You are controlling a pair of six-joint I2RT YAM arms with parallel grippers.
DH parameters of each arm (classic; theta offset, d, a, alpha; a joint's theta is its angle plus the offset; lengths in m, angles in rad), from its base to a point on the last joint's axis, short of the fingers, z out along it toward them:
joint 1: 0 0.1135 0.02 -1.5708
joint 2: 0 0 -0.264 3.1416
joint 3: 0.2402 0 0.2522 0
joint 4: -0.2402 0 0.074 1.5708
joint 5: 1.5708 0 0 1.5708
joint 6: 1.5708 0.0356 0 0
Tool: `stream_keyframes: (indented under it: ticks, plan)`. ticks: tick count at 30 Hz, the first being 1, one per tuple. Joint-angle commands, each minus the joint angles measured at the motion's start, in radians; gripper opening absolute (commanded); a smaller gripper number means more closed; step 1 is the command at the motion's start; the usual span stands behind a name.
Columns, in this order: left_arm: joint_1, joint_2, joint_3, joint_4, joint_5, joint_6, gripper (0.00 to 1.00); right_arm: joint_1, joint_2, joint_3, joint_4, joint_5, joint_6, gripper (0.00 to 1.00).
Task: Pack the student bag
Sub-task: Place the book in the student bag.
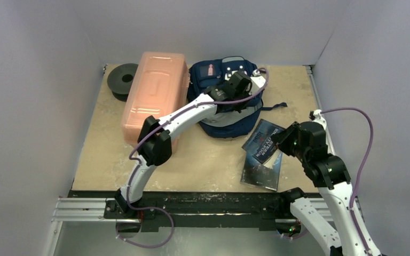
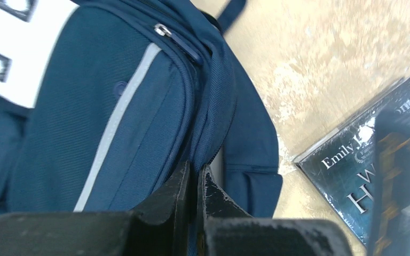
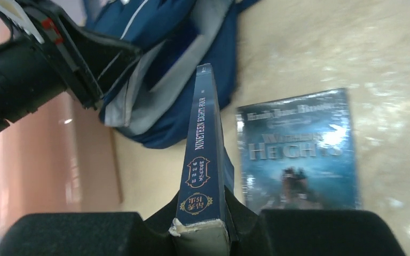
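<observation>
Right between the tips of the left gripper [image 2: 196, 169] sits the blue cloth edge of the student bag [image 2: 85, 122]. The two black fingers [image 2: 179, 184] are squeezed almost flat together, and they pinch the rim of the bag by its opening. In the right wrist view that rim is pulled up, and the grey inside of the bag shows. I cannot tell if anything is in the bag.

The right gripper [image 3: 200, 209] is closed on a dark blue book [image 3: 203, 144]. It holds the book at its bottom end. The book stands on edge with its spine facing the camera, and the spine reads "Nineteen Eighty-Four". The book is up in the air, not in the bag.

A second book [image 3: 296, 149] lies flat on the table [image 1: 203, 160], face up, just beside the held book and near the bag. Its cover says "Heights".

The bag lies at the far middle of the table. A long pink box [image 1: 155, 96] lies close by its left side with its lid on. I cannot see what is in the box. A black reel [image 1: 123, 80] sits in the far left corner, next to the box.
</observation>
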Motion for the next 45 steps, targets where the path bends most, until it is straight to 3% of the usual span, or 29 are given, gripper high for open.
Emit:
stream_keyframes:
  ticks: [1, 3, 4, 11, 13, 19, 27, 32, 36, 38, 42, 45]
  plan:
    - [0.008, -0.215, 0.004, 0.124, -0.103, -0.019, 0.00, -0.017, -0.005, 0.033, 0.260, -0.215, 0.060, 0.00]
    - [0.008, -0.237, -0.004, 0.145, -0.137, -0.004, 0.00, -0.038, 0.019, 0.039, 0.257, -0.250, 0.082, 0.00]
    - [0.009, -0.245, -0.005, 0.151, -0.135, -0.003, 0.00, -0.054, 0.015, 0.013, 0.294, -0.284, 0.244, 0.00]
    - [0.004, -0.281, 0.013, 0.148, -0.075, 0.020, 0.00, -0.253, 0.006, -0.284, 0.789, -0.591, 0.564, 0.00]
    - [0.003, -0.288, 0.008, 0.152, -0.050, 0.026, 0.00, -0.261, 0.020, -0.312, 0.818, -0.536, 0.589, 0.00]
    - [-0.021, -0.288, 0.003, 0.168, 0.018, 0.078, 0.00, -0.269, 0.207, -0.457, 1.159, -0.445, 0.657, 0.00]
    - [-0.039, -0.266, 0.036, 0.131, 0.082, 0.145, 0.00, -0.261, 0.527, -0.608, 1.748, -0.254, 0.747, 0.00]
    - [-0.054, -0.236, 0.082, 0.108, 0.081, 0.185, 0.00, -0.121, 0.819, -0.571, 2.100, -0.146, 0.783, 0.00]
    - [-0.057, -0.229, 0.107, 0.086, 0.065, 0.220, 0.00, -0.032, 0.949, -0.579, 2.330, -0.064, 0.789, 0.00]
    - [-0.057, -0.234, 0.104, 0.088, 0.041, 0.242, 0.00, -0.047, 0.907, -0.647, 2.296, -0.076, 0.807, 0.00]
    - [-0.057, -0.229, 0.109, 0.095, -0.020, 0.244, 0.00, -0.097, 0.624, -0.700, 1.943, -0.093, 0.768, 0.00]
    - [-0.057, -0.226, 0.118, 0.104, -0.025, 0.217, 0.00, -0.101, 0.482, -0.698, 1.863, -0.066, 0.772, 0.00]
